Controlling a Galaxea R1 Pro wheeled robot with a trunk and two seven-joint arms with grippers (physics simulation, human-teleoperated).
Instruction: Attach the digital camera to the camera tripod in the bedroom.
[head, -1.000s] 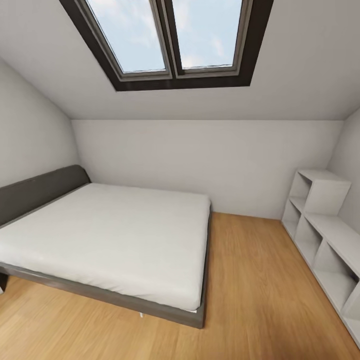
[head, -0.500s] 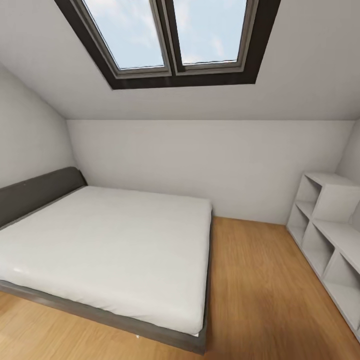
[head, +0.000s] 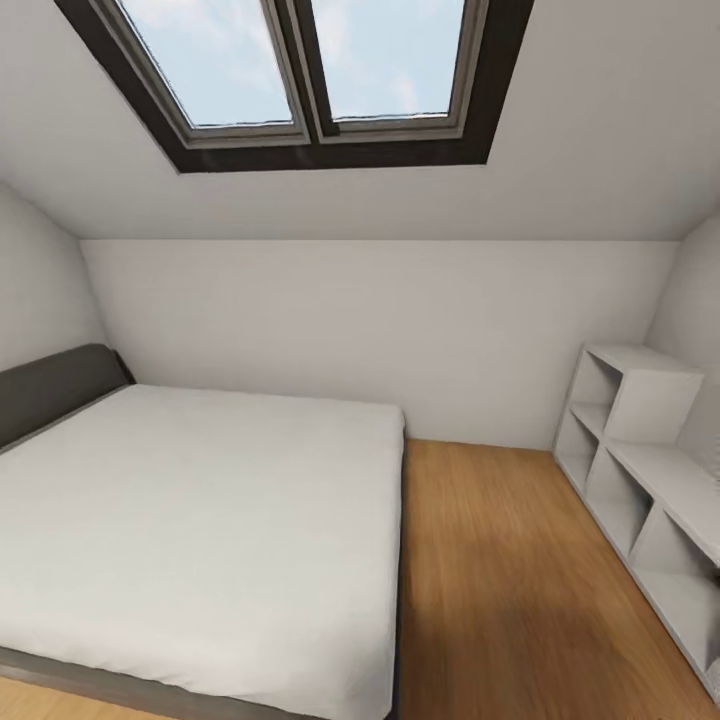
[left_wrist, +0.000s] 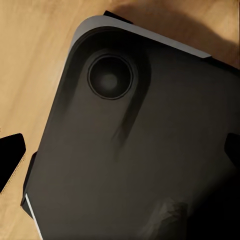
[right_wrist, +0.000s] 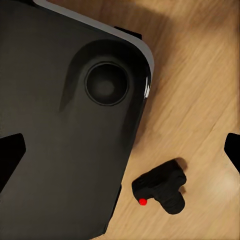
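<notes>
At left in the head view, a low bed (head: 200, 500) is seen; wood floor (head: 490, 570) and white cube shelves (head: 640, 470) follow to the right. Beneath the right hand (right_wrist: 120, 152), whose fingertips are spread and empty, the camera (right_wrist: 161, 190) lies on the floor beside the dark robot base (right_wrist: 60, 125). The left hand (left_wrist: 122, 155) is likewise spread. Were the base rolled on, the camera could be struck or left behind.
</notes>
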